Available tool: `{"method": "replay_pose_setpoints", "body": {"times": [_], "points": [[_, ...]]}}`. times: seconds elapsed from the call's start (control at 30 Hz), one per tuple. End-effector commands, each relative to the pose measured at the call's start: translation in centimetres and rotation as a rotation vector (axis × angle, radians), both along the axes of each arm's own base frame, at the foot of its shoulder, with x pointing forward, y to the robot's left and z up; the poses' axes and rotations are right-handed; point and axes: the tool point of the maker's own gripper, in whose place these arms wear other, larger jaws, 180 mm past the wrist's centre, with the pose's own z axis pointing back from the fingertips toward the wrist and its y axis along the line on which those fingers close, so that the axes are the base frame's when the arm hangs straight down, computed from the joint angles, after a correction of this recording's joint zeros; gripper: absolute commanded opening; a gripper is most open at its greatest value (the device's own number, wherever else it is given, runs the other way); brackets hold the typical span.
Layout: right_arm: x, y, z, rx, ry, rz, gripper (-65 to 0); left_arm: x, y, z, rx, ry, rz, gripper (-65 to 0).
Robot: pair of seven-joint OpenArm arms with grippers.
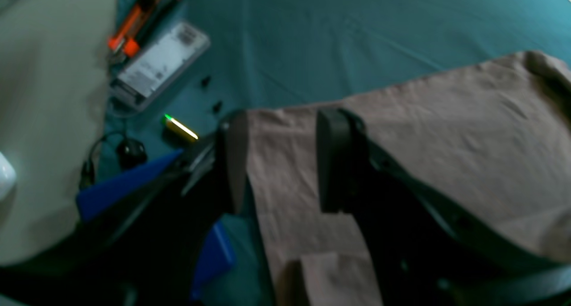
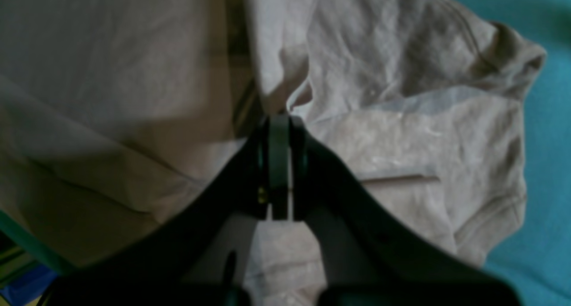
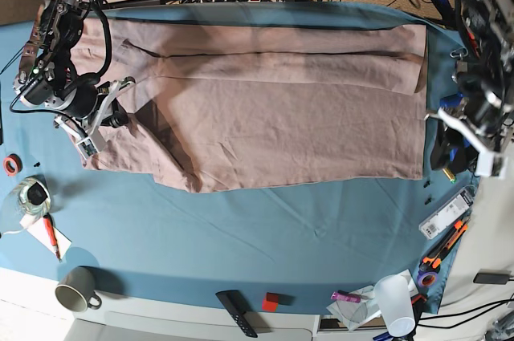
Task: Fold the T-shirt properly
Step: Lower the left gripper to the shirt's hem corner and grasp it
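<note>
A mauve-tan T-shirt (image 3: 281,128) lies spread across a teal cloth (image 3: 265,237), its surface wrinkled, one long fold running along its far side and a ridge rising toward the right gripper (image 2: 281,163); that gripper's jaws are closed on a pinch of the fabric; the left gripper (image 1: 283,161), jaws apart and holding nothing, hangs above the shirt's opposite edge, near a blue object (image 1: 134,185) and a white-labelled box (image 1: 158,65).

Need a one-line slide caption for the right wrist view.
Right fingers closed on a pinch of the wrinkled pinkish-beige T-shirt, blue-green cloth beyond its edge.
</note>
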Motion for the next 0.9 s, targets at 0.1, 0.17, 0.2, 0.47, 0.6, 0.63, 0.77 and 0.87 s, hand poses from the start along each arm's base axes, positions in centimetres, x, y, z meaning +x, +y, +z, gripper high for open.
{"method": "replay_pose_setpoints", "body": {"times": [0.1, 0.17, 0.2, 0.47, 0.6, 0.63, 0.77, 0.87], "points": [[0.8, -0.5, 1.2, -0.019, -0.049, -0.001, -65.0, 3.1, -1.1, -3.7, 0.084, 0.09, -0.019, -39.4], [0.8, -0.5, 1.2, -0.021, -0.048, -0.001, -65.0, 4.5, -1.1, -5.2, 0.167, 0.144, -0.02, -37.4], [0.8, -0.5, 1.2, -0.022, -0.047, -0.002, -65.0, 5.3, -1.0, -5.5, 0.174, 0.163, 0.002, -35.3], [0.1, -0.8, 0.5, -0.04, -0.015, -0.006, -65.0, 9.0, 1.6, -8.6, 0.205, 0.319, 0.144, -23.5], [0.1, -0.8, 0.5, -0.039, -0.017, -0.006, -65.0, 8.1, 2.1, -11.8, 0.175, 0.468, 0.155, -23.5], [0.1, -0.8, 0.6, -0.039, -0.017, -0.006, -65.0, 7.9, 2.0, -12.5, 0.155, 0.49, 0.151, -23.5], [0.1, -0.8, 0.5, -0.039, -0.016, -0.006, -65.0, 6.8, 0.2, -14.4, 0.047, 0.565, 0.094, -23.6], [0.1, -0.8, 0.5, -0.04, -0.015, -0.006, -65.0, 6.6, -1.2, -14.4, -0.021, 0.576, 0.047, -23.6]]}}
